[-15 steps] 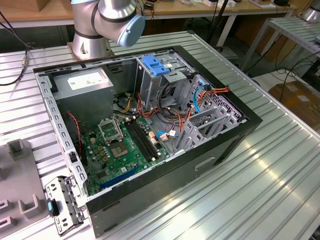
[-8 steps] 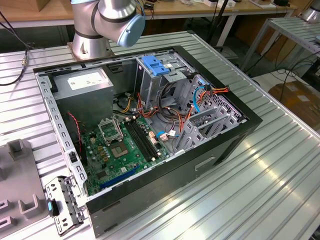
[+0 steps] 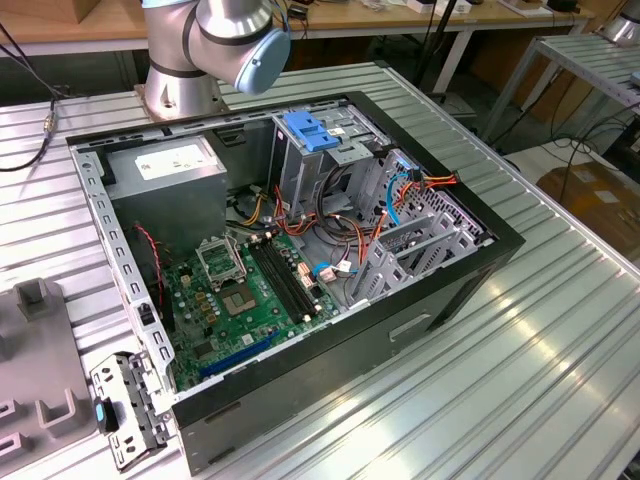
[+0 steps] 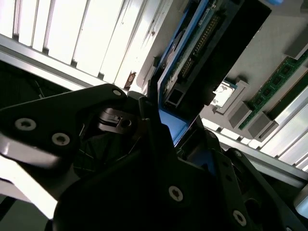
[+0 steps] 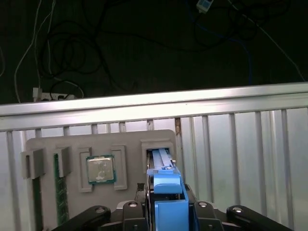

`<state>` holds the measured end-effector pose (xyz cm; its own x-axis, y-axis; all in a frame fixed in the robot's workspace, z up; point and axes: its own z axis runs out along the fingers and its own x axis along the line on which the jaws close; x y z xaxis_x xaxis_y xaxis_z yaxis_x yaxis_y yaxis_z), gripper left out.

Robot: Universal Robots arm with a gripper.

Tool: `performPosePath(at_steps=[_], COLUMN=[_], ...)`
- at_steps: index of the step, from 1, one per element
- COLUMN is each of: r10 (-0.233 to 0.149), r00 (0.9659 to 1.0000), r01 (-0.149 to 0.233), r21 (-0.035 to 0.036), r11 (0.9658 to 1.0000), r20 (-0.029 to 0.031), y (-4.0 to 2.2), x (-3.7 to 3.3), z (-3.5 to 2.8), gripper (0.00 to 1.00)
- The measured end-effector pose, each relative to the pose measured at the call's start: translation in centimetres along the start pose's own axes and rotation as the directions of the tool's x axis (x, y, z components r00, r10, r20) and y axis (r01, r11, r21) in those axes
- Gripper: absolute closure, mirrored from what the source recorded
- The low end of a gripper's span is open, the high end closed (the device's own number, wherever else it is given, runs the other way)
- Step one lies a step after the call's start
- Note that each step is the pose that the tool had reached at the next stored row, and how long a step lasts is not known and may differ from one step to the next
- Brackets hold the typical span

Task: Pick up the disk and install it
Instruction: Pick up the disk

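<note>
Black gripper (image 5: 166,204) pinching the flat dark-grey metal disk (image 5: 167,185) by its bright blue plastic frame.
In the first wrist view, its jaws press the disk's sides; the disk runs ahead of the fingertips to a slot of the grey moulded tray (image 5: 72,144).

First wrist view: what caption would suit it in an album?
Gripper closed on the blue-framed disk, seen edge-on, with a grey tray and its processor chip beyond.
</note>
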<state>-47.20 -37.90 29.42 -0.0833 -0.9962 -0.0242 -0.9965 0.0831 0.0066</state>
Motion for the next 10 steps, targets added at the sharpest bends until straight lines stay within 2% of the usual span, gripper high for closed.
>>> performPosePath(at_steps=[6, 8, 9, 10], r10=[0.000, -0.039, -0.042, -0.066], r00=[1.0000, 0.9993, 0.9991, 0.9978], r01=[0.000, 0.039, 0.042, 0.066], r21=[0.0000, -0.0007, -0.0009, -0.0015], r11=[1.0000, 0.9993, 0.9991, 0.9978], r20=[0.0002, 0.0000, 0.0000, -0.0001], y=[0.00, 0.00, 0.00, 0.00], x=[0.00, 0.00, 0.00, 0.00], z=[0.02, 0.04, 0.03, 0.03], gripper=[0.63, 0.63, 0.63, 0.63])
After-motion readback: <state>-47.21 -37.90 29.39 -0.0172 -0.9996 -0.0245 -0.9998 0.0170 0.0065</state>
